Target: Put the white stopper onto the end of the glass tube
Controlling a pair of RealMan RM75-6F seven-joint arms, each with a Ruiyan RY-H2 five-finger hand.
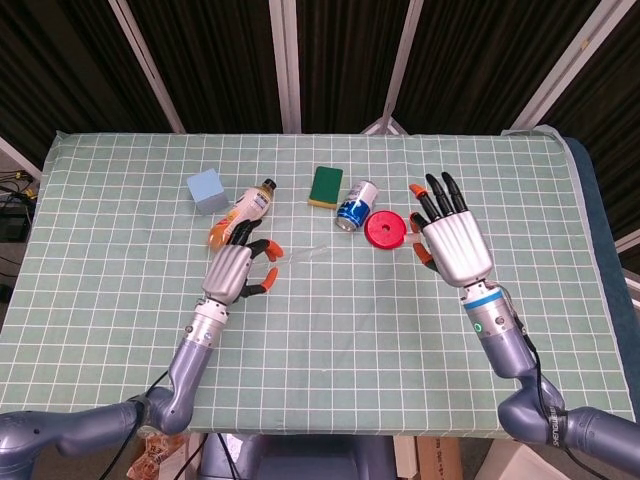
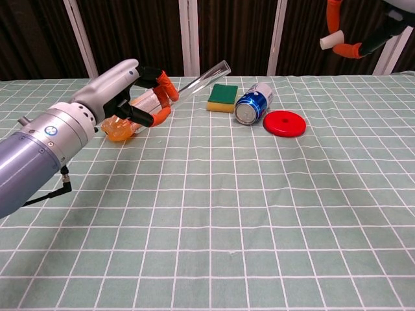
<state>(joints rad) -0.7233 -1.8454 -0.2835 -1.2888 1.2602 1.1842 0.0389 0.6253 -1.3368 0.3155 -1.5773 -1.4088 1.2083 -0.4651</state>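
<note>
While the left hand (image 2: 133, 97) grips the glass tube (image 2: 204, 76) near its low end, open tip angled up, the right hand (image 2: 363, 35) pinches the small white stopper (image 2: 328, 42) high above the table (image 2: 227, 214); the glass looks slick and breakable.

Blue cube (image 1: 204, 188), orange bottle (image 1: 243, 211), sponge (image 1: 325, 186), can (image 1: 355, 203), red disc (image 1: 385, 228).
</note>
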